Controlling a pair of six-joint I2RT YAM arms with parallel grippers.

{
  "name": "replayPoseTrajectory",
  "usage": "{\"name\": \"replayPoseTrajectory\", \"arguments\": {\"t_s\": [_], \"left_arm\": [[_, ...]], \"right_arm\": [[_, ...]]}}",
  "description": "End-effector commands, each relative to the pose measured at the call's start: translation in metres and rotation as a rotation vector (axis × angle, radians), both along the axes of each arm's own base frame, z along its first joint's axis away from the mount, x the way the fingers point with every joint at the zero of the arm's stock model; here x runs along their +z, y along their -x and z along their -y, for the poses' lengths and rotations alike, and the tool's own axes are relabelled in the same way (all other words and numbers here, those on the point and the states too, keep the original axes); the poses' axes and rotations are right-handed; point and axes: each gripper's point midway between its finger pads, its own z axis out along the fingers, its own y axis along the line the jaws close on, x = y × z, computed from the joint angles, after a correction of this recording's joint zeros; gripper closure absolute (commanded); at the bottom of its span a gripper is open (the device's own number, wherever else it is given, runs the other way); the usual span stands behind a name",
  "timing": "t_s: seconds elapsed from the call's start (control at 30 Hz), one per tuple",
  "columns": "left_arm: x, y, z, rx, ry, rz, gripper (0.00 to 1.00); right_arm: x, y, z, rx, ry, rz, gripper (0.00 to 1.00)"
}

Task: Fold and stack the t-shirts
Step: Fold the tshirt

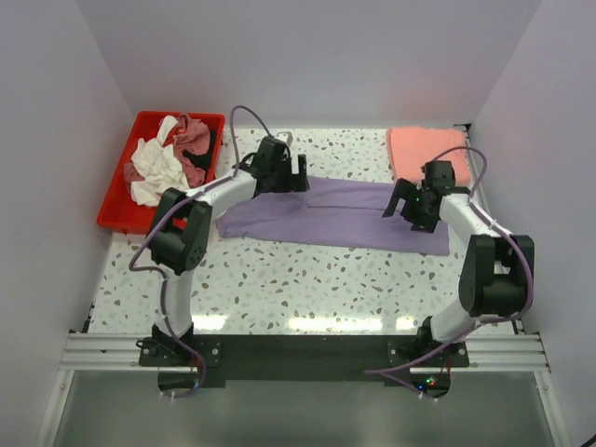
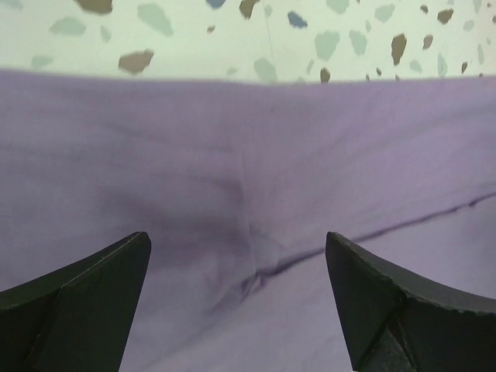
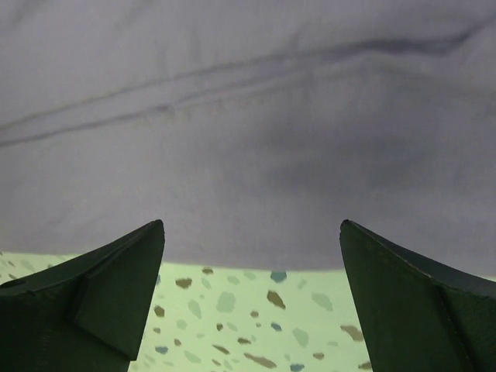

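We see the lavender t-shirt (image 1: 335, 216) lying flat across the centre of the table (image 1: 279, 284). Above it, the left gripper (image 2: 238, 248) at 11 o'clock and the right gripper (image 3: 252, 232) at 3 o'clock both gape, holding nothing.

No writing, label, brand, number or sign is showing legibly in any of the three views.
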Motion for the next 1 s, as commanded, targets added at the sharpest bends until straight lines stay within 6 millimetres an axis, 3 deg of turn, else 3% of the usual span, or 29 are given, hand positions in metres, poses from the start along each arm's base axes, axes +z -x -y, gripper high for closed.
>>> {"name": "replayPoseTrajectory", "arguments": {"t_s": [0.0,0.03,0.07,0.1,0.13,0.17,0.3,0.43,0.53,0.57,0.63,0.67,0.7,0.73,0.77,0.8,0.83,0.87,0.9,0.97], "left_arm": [[0.045,0.018,-0.014,0.052,0.052,0.092,0.0],[0.043,0.024,-0.018,0.059,0.054,0.085,0.0],[0.041,0.031,-0.022,0.074,0.061,0.078,0.0],[0.046,0.036,-0.024,0.081,0.075,0.087,0.0],[0.03,0.048,-0.03,0.087,0.062,0.049,0.0],[0.026,0.053,-0.033,0.098,0.063,0.038,0.0],[-0.006,0.058,-0.047,0.142,-0.002,-0.042,0.0],[-0.032,0.053,-0.058,0.172,-0.037,-0.109,0.0],[-0.044,0.038,-0.061,0.183,-0.044,-0.128,0.0],[-0.059,0.036,-0.062,0.19,-0.06,-0.157,0.0],[-0.058,0.019,-0.064,0.224,-0.078,-0.141,0.0],[-0.074,0.017,-0.065,0.231,-0.102,-0.17,0.0],[-0.066,0.003,-0.059,0.232,-0.097,-0.155,0.0],[-0.068,-0.004,-0.058,0.235,-0.103,-0.159,0.0],[-0.072,-0.018,-0.051,0.23,-0.104,-0.162,0.0],[-0.073,-0.024,-0.047,0.222,-0.1,-0.17,0.0],[-0.076,-0.029,-0.041,0.214,-0.098,-0.183,0.0],[-0.096,-0.026,-0.04,0.203,-0.12,-0.239,0.0],[-0.077,-0.045,-0.027,0.188,-0.082,-0.195,0.0],[-0.082,-0.057,-0.018,0.177,-0.064,-0.18,0.0]], "right_arm": [[0.02,-0.057,-0.002,-0.003,-0.012,0.121,0.01],[0.018,-0.064,-0.002,-0.001,-0.016,0.12,0.01],[0.003,-0.07,-0.006,0.011,-0.017,0.084,0.01],[0.01,-0.086,-0.004,0.014,0.008,0.11,0.01],[0.005,-0.093,-0.002,0.021,0.023,0.106,0.01],[-0.002,-0.105,-0.01,0.05,0.058,0.102,0.01],[-0.026,-0.118,-0.012,0.068,0.105,0.048,0.01],[-0.046,-0.108,-0.019,0.111,0.138,-0.012,0.01],[-0.054,-0.085,-0.033,0.136,0.141,-0.059,0.01],[-0.062,-0.071,-0.036,0.135,0.146,-0.096,0.01],[-0.059,-0.046,-0.04,0.143,0.173,-0.144,0.01],[-0.066,-0.023,-0.051,0.186,0.191,-0.182,0.01],[-0.066,-0.006,-0.055,0.2,0.205,-0.213,0.01],[-0.053,0.006,-0.07,0.233,0.205,-0.187,0.01],[-0.062,0.034,-0.073,0.23,0.202,-0.234,0.01],[-0.061,0.047,-0.08,0.248,0.193,-0.239,0.01],[-0.047,0.059,-0.093,0.283,0.179,-0.202,0.01],[-0.053,0.083,-0.098,0.287,0.157,-0.246,0.01],[-0.049,0.095,-0.107,0.315,0.132,-0.24,0.01],[-0.044,0.129,-0.134,0.388,0.065,-0.244,0.01]]}}
